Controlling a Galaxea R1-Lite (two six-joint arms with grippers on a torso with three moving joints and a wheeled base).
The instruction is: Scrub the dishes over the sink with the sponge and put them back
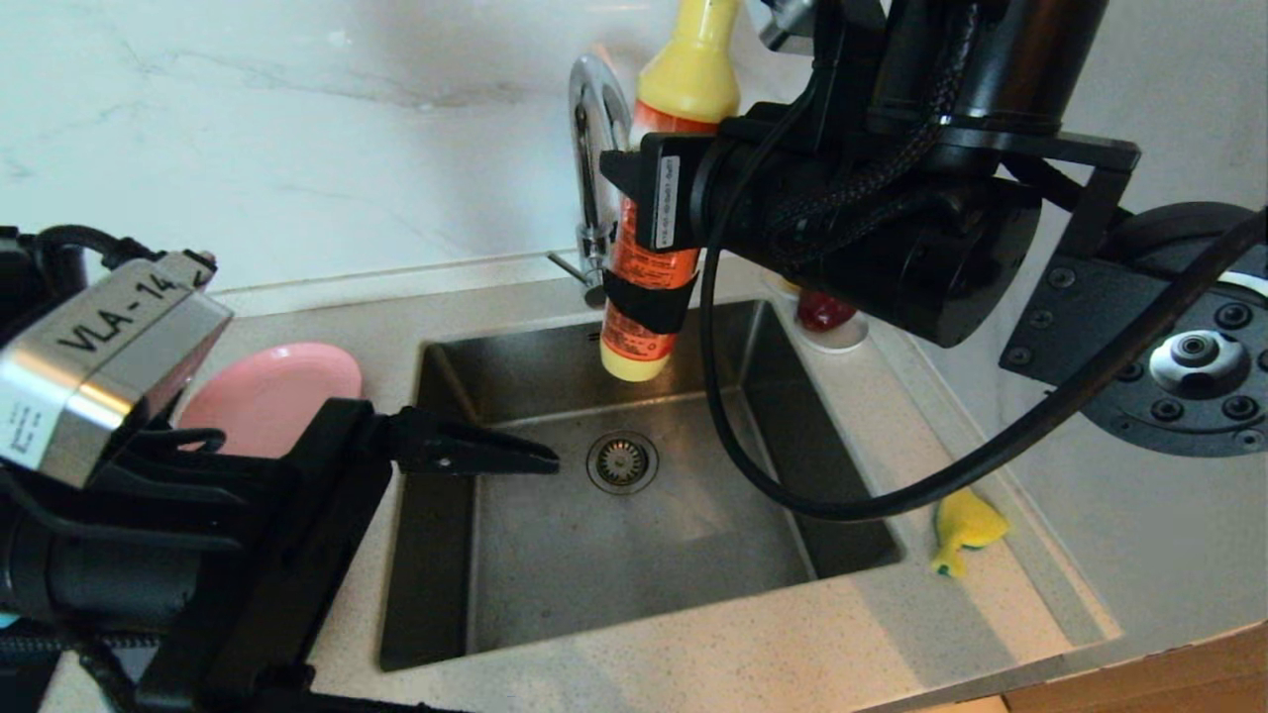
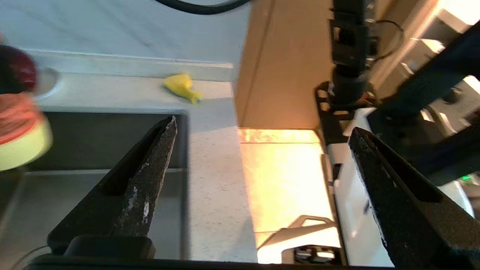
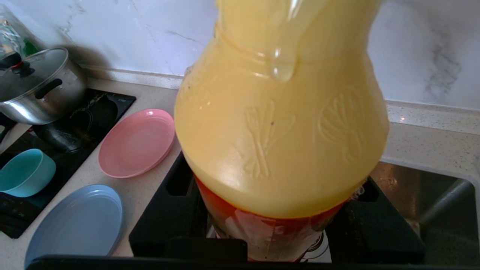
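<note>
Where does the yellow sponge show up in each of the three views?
Head view: sponge lies on the counter beside the sink's right rim, lower right of the picture.
Left wrist view: sponge lies on the counter beyond the sink corner, upper middle.
Right wrist view: not in it.
Shared landmark: the sink.

Sink [image 1: 634, 555]: basin floor lay bare around the drain [image 1: 621, 461]; open from above at its near and middle parts.
Back of basin: blocked by the orange bottle [image 1: 649, 267] hanging over it in the right gripper [image 1: 649, 297], tap [image 1: 594, 149] just behind.
Left rim: left gripper [image 2: 262, 138], jaws wide and holding nothing, reached over it.
Right counter [image 1: 792, 654]: the sponge [image 1: 963, 530] lay beside the rim, under a sagging black cable [image 1: 892, 495].
Left counter: pink plate [image 3: 137, 142], light-blue plate [image 3: 75, 225], teal bowl [image 3: 24, 172], pot [image 3: 37, 90].
</note>
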